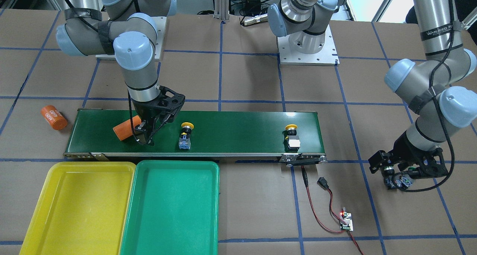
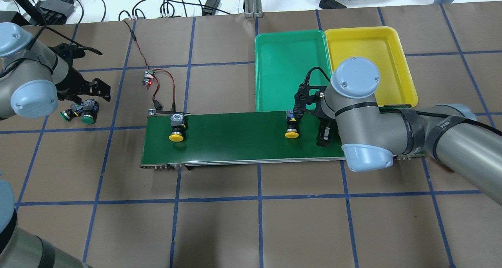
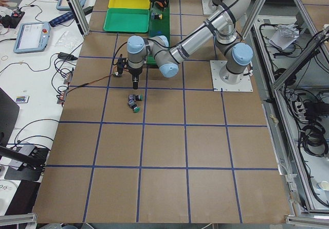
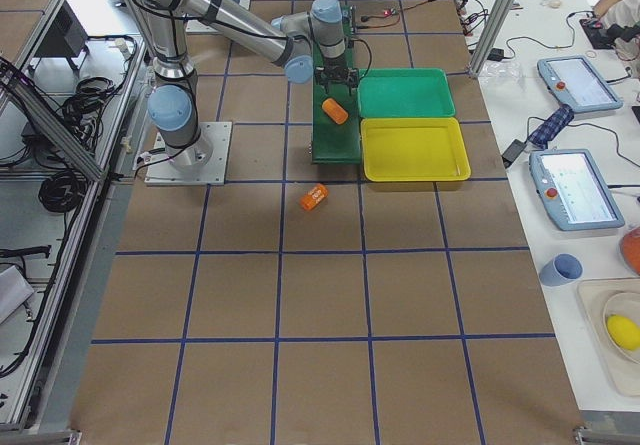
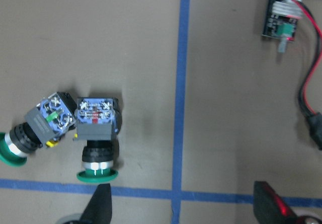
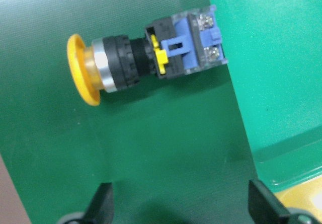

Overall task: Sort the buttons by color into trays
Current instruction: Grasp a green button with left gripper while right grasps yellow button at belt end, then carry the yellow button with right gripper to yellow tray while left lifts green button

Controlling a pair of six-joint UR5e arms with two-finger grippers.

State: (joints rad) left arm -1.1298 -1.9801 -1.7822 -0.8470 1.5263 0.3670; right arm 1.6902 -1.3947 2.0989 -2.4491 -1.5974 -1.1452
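Right gripper (image 6: 180, 203), jaws apart and empty, hangs over the belt (image 6: 151, 148) just short of a yellow button (image 6: 146, 58) at upper centre (likely lining up a grasp), while left gripper (image 5: 183, 206), also apart, hovers near two touching green buttons (image 5: 95, 133) at lower left on the table (image 5: 241, 108).

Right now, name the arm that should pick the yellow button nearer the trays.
Right. The right gripper hangs open over the conveyor belt beside that yellow button, near the yellow tray; the left gripper is off the belt, above the green buttons.

Two buttons (image 2: 177, 127) lie on the belt (image 2: 235, 138), two more buttons (image 2: 80, 112) touching on the table (image 2: 219, 221).
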